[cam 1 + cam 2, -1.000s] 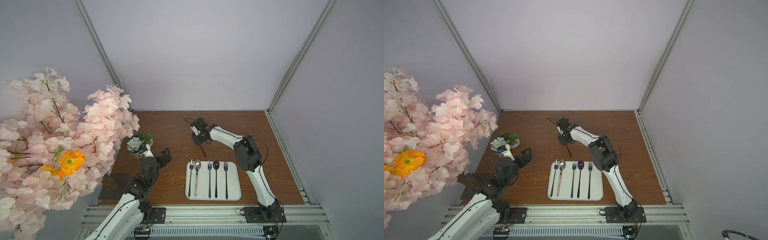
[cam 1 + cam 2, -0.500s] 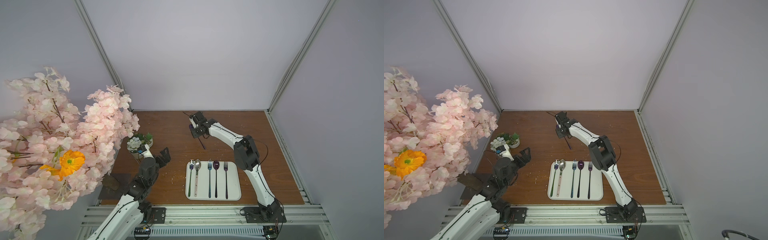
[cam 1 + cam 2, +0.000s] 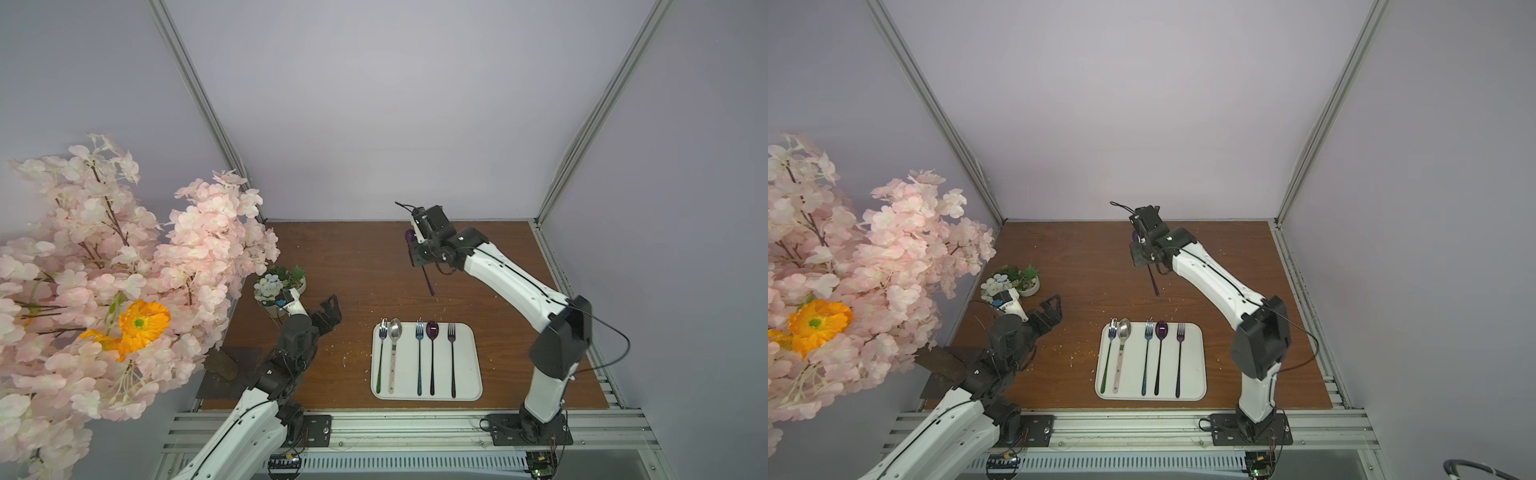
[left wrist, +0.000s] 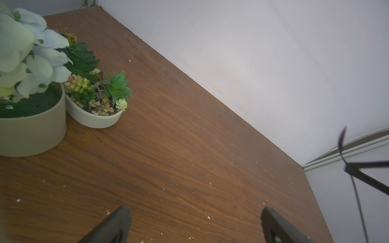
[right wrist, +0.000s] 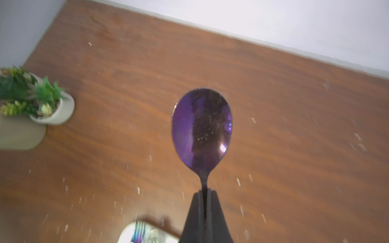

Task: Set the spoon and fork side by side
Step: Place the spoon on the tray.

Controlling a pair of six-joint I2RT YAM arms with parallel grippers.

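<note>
Wooden table [image 3: 353, 266]. White tray [image 3: 469, 365], front centre, five cutlery pieces [image 3: 419, 361] in a row. Left gripper [image 4: 195, 221], jaws apart, empty, well above table. Right gripper [image 5: 203, 192], raised over table's rear, well apart from tray, clamped on neck of purple spoon [image 5: 202, 130]; bowl beyond fingertips, handle slanting toward tray
</note>
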